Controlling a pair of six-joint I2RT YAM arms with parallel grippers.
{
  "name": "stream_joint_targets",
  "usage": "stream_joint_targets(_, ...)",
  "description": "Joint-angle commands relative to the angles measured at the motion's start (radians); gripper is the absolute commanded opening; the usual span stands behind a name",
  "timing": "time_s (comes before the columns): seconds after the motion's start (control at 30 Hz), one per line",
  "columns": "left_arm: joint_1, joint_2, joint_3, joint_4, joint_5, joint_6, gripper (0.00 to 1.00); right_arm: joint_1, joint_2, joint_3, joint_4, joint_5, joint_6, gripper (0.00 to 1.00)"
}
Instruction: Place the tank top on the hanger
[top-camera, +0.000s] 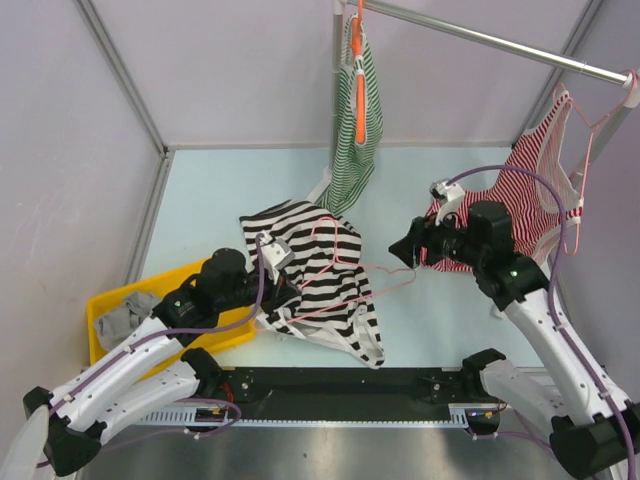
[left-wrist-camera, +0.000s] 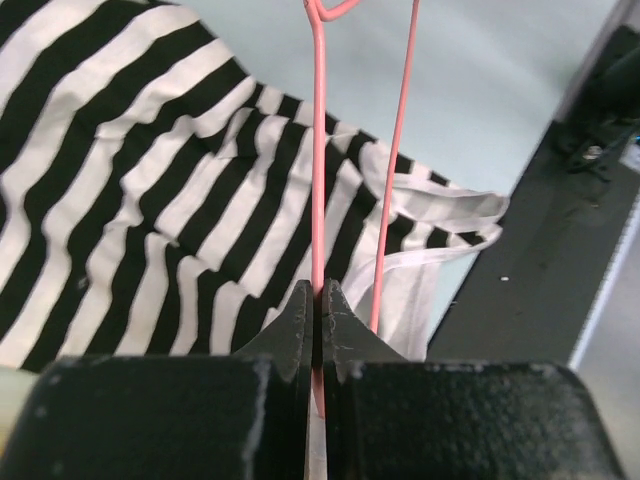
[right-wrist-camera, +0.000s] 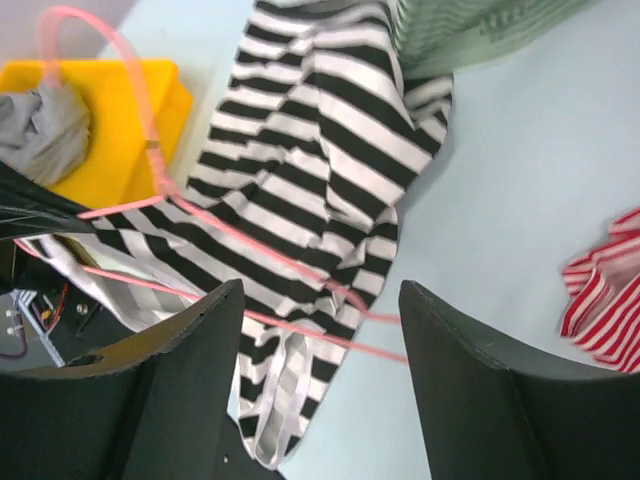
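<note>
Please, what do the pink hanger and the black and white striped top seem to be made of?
The hanger looks like thin wire with a smooth pink coating: it is slender and holds sharp bends. The tank top seems soft, matte knit fabric: it lies crumpled in folds.

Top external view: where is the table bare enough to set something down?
Bare: the far-left table between the wall, yellow bin and tank top; also the near strip between tank top and right arm. Crowded: centre, where the hanger lies on the tank top, and the right by the red-striped top.
</note>
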Motion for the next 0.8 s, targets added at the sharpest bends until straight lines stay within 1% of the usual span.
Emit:
stream_joint_targets(0.0, -0.003, -0.012, 0.035, -0.002, -0.159, 0.053, 0.0, 0.1, -0.074, 0.06, -0.029, 0.15, -0.004, 0.66)
stream_joint_targets(0.03, -0.003, -0.014, 0.032, -0.003, -0.172, 0.053, 0.0, 0.231, -0.076, 0.052, -0.032, 0.192, 0.011, 0.66)
stream_joint_targets(0.07, -0.003, -0.014, 0.032, -0.003, -0.183, 0.054, 0.0, 0.307, -0.073, 0.018, -0.029, 0.242, 0.02, 0.66)
stream_joint_targets(0.1, -0.003, -0.014, 0.032, -0.008, -0.201, 0.054, 0.0, 0.395, -0.07, 0.003, -0.021, 0.34, 0.028, 0.65)
stream_joint_targets(0.13, -0.003, -0.017, 0.029, -0.009, -0.204, 0.054, 0.0, 0.466, -0.065, -0.017, -0.016, 0.394, 0.052, 0.65)
stream_joint_targets(0.17, -0.003, -0.019, 0.027, -0.009, -0.212, 0.054, 0.0, 0.594, -0.05, -0.031, -0.015, 0.446, 0.071, 0.65)
stream_joint_targets(0.2, -0.003, -0.022, 0.023, -0.009, -0.215, 0.053, 0.0, 0.644, -0.039, -0.057, -0.01, 0.521, 0.088, 0.64)
stream_joint_targets(0.23, -0.005, -0.023, 0.018, -0.008, -0.219, 0.053, 0.0, 0.684, -0.025, -0.068, -0.013, 0.54, 0.106, 0.62)
stream_joint_targets(0.27, -0.003, -0.023, 0.013, -0.009, -0.223, 0.053, 0.0, 0.767, 0.01, -0.077, -0.013, 0.554, 0.152, 0.61)
stream_joint_targets(0.33, -0.003, -0.019, 0.01, -0.012, -0.223, 0.054, 0.0, 0.83, 0.039, -0.118, -0.019, 0.586, 0.206, 0.59)
stream_joint_targets(0.37, -0.003, -0.016, 0.012, -0.012, -0.223, 0.054, 0.0, 0.882, 0.066, -0.138, -0.019, 0.596, 0.252, 0.57)
stream_joint_targets(0.47, -0.003, -0.019, 0.012, -0.014, -0.218, 0.054, 0.0, 0.968, 0.093, -0.215, -0.013, 0.66, 0.35, 0.56)
stream_joint_targets(0.5, -0.003, -0.02, 0.012, -0.014, -0.218, 0.054, 0.0, 1.014, 0.108, -0.232, -0.001, 0.683, 0.372, 0.56)
stream_joint_targets(0.6, -0.003, -0.017, 0.01, -0.014, -0.21, 0.053, 0.0, 1.074, 0.157, -0.272, 0.016, 0.74, 0.416, 0.56)
stream_joint_targets(0.77, -0.001, -0.011, 0.012, -0.014, -0.204, 0.053, 0.0, 1.1, 0.258, -0.272, 0.062, 0.784, 0.418, 0.54)
